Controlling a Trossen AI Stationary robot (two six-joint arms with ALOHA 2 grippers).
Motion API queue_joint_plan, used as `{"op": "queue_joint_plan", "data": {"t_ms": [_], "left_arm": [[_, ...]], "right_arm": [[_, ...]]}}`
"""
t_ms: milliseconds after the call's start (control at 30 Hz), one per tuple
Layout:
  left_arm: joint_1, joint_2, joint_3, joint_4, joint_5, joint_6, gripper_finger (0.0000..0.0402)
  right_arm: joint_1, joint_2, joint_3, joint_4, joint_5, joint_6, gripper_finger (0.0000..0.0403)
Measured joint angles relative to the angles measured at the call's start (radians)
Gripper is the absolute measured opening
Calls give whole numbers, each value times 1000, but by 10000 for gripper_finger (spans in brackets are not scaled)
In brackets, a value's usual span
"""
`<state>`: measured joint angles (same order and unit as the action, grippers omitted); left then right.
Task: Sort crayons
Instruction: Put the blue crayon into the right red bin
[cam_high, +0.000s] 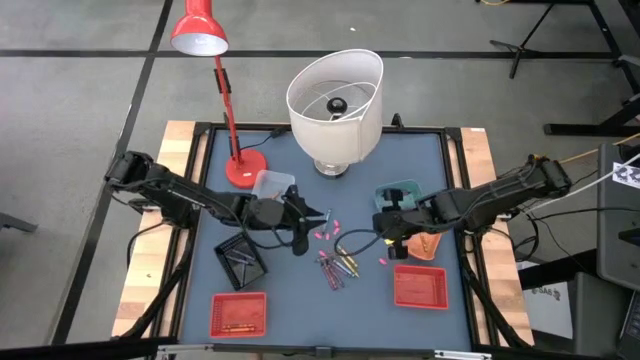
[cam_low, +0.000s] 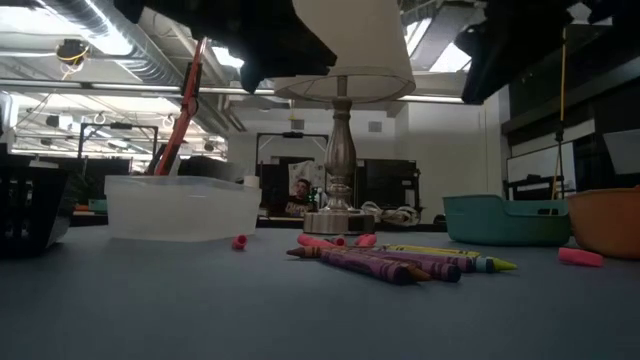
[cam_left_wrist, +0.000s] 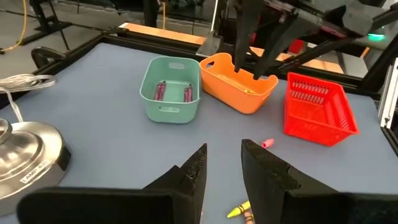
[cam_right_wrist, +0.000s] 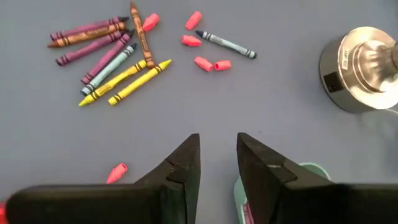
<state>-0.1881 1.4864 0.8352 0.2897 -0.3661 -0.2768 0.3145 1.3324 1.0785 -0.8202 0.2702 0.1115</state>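
Blue-grey and flat, the counter (cam_high: 300, 300) carries a loose cluster of crayons (cam_high: 337, 267) near its middle, in front of the big lamp with the white shade (cam_high: 335, 95). Seen from the right wrist, purple, brown, grey-blue and yellow sticks (cam_right_wrist: 115, 59) lie overlapping at angles, with short pink stubs (cam_right_wrist: 202, 63) scattered beside them and one more pink stub (cam_right_wrist: 116, 172) lying apart.

Around them stand the sorting bins: a teal bin (cam_left_wrist: 171, 90) with a few magenta crayons already inside, an orange bin (cam_left_wrist: 239, 84), a red mesh basket (cam_left_wrist: 317, 112), a second red basket (cam_high: 238, 313) and a black basket (cam_high: 242, 260) nearer the left arm, plus a clear tub (cam_low: 180, 207). A red desk lamp (cam_high: 222, 90) stands at the back left.

The left gripper (cam_left_wrist: 222, 171) hovers over the counter with jaws a little apart and nothing between them. The right gripper (cam_right_wrist: 217, 168) hangs beside the teal bin, jaws likewise parted and empty.

Crayons should be light, stiff and brittle; the paper wrap likely gives fair friction, while bare wax stubs may slip. Round bodies could roll when nudged. A pinch across the middle of an outlying stick, jaws square to its length, looks safest; the crossed pile risks dragging neighbours along. The tiny pink stubs probably need a very low, centred pinch.
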Motion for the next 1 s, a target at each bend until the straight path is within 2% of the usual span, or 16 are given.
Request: {"op": "queue_joint_plan", "data": {"t_ms": [167,333,500,600,833,1000], "left_arm": [[44,16,22,7,44,0,85],[81,131,157,12,118,122,84],[109,247,287,-81,122,135,84],[119,296,336,-155,107,92,84],[130,356,395,-434,39,-134,84],[139,398,394,-510,36,-255,84]], "right_arm": [[0,-38,-84,110,9,0,104],[-1,-39,-101,141,26,5,104],[0,-39,-101,141,26,20,104],[0,-38,-101,139,7,20,104],[-1,-38,-101,139,-1,20,104],[-1,-38,-101,139,-1,19,104]]}}
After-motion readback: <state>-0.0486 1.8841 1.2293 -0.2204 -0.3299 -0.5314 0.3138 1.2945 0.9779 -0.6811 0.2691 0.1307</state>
